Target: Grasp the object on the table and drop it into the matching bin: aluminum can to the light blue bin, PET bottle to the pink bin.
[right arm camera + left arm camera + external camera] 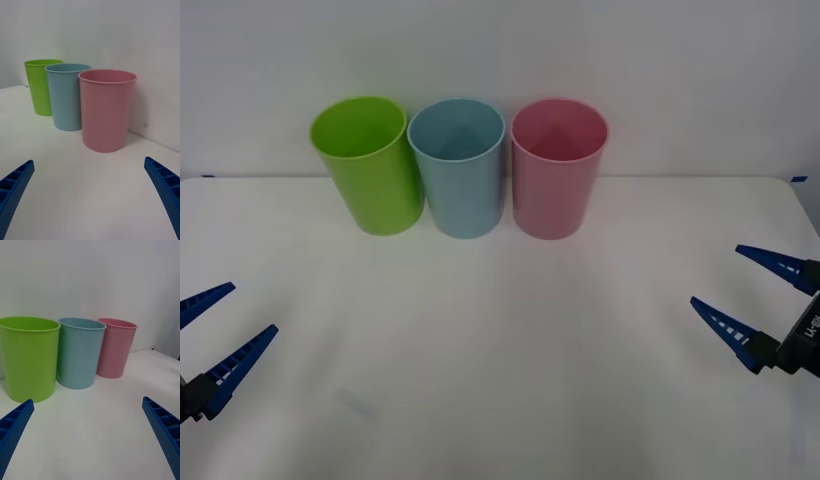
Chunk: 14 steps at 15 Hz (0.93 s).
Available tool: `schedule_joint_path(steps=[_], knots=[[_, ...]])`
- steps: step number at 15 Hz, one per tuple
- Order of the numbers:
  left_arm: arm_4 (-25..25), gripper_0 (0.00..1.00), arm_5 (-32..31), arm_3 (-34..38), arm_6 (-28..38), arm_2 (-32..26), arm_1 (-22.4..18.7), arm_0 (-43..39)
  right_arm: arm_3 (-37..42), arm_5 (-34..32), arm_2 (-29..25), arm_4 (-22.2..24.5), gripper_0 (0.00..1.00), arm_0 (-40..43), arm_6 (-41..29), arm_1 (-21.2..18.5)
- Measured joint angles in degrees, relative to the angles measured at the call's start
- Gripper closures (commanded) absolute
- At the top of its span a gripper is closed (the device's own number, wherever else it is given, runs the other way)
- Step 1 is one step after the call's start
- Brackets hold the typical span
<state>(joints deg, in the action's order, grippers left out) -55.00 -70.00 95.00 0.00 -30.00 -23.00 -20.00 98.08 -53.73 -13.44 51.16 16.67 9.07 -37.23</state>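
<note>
While both grippers hang spread and empty, left gripper [215, 345] and right gripper [752, 298] low at the table [500, 380] edges, no can is seen on the tabletop. It may already lie inside the light blue bin [462, 170], whose floor is poorly shown; if so, nothing is left.

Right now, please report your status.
Left gripper and right gripper open, low at table sides. Light blue bin between green bin and pink bin.
</note>
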Motion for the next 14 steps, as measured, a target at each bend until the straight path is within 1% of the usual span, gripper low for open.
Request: schedule_joint_path(steps=[1, 5, 10, 14], knots=[[0.0, 0.0, 0.0, 0.0, 0.0, 0.0, 0.0, 0.0, 0.0, -0.7, -1.1, -0.3, 0.0, 1.3, 0.7, 0.0], [0.0, 0.0, 0.0, 0.0, 0.0, 0.0, 0.0, 0.0, 0.0, -2.1, -4.6, -2.4, 0.0, 6.6, 7.8, 0.0], [0.0, 0.0, 0.0, 0.0, 0.0, 0.0, 0.0, 0.0, -0.4, -4.8, -7.6, -4.2, 0.0, 12.0, 8.5, 0.0], [0.0, 0.0, 0.0, 0.0, 0.0, 0.0, 0.0, 0.0, -0.4, -5.5, -8.2, -4.3, 0.0, 14.3, 8.5, 0.1]])
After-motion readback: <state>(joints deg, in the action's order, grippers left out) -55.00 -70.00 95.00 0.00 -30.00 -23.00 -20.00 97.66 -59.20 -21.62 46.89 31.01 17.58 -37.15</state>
